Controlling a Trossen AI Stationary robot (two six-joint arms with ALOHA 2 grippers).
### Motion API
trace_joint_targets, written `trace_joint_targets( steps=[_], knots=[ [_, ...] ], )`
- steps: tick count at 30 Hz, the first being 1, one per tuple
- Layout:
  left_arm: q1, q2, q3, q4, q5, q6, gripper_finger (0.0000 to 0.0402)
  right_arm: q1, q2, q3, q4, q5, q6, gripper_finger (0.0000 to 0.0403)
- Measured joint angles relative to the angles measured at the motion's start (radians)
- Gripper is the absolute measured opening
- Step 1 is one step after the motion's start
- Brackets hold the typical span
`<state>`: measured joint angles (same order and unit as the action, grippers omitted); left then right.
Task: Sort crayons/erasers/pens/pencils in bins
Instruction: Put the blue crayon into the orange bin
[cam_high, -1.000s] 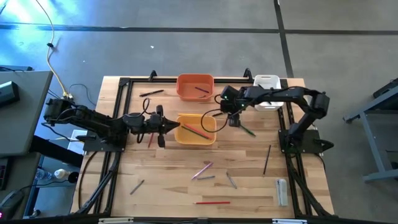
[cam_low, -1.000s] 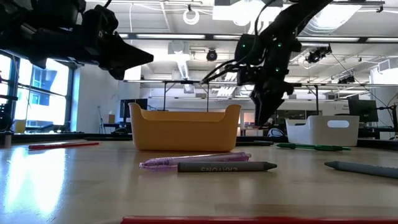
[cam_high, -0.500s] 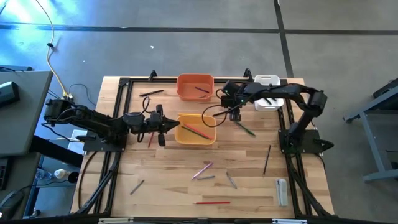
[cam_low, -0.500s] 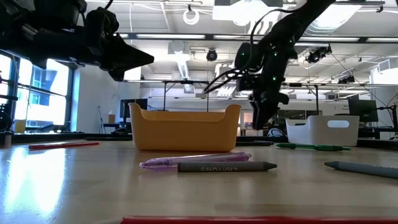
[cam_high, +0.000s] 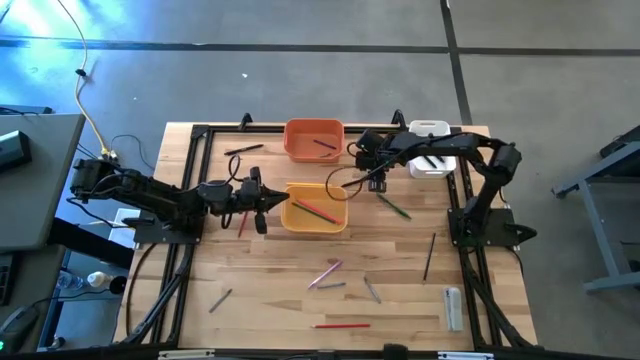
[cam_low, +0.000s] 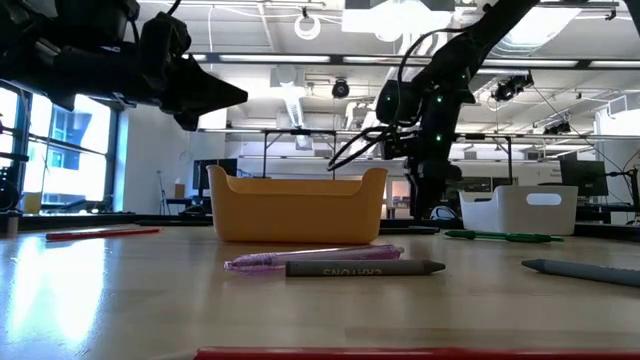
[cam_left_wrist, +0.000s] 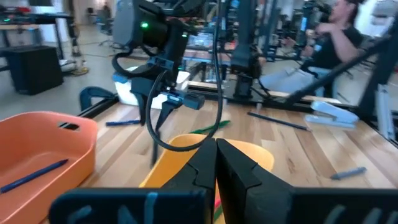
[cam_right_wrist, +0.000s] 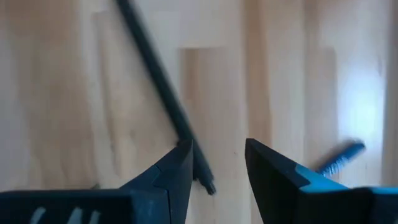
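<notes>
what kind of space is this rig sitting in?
Looks like an open robotics lab or workshop. The low view shows exposed ceiling lights and rows of workbenches behind the table; the left wrist view shows a person seated at another bench; the floor is bare concrete.

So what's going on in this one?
A two-armed robot is sorting loose sticks into bins. The right gripper hangs low over the table with open fingers, directly above a dark stick lying on the wood; nothing is gripped yet. The left gripper waits, shut, beside the yellow-orange bin, which holds a red stick. The orange bin holds one stick as well. Several more, such as a pink stick, lie loose on the table.
</notes>
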<state>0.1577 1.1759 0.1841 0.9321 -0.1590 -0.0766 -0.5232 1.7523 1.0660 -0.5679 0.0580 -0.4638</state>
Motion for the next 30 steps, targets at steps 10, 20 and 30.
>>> trace_joint_targets(
  steps=[10, 20, 30],
  knots=[
    [0.0, 0.0, 0.0, -0.003, -0.057, -0.009, 0.0, -0.177, 0.0, 0.0, 0.019, 0.012, 0.312, 0.0138],
    [0.0, 0.0, 0.0, -0.023, -0.099, 0.001, 0.0, -0.275, 0.025, 0.0, 0.098, -0.068, 0.483, 0.0138],
    [0.0, 0.0, 0.0, -0.037, -0.099, -0.017, 0.0, -0.275, 0.126, 0.002, 0.15, -0.051, 0.51, 0.013]
  ],
)
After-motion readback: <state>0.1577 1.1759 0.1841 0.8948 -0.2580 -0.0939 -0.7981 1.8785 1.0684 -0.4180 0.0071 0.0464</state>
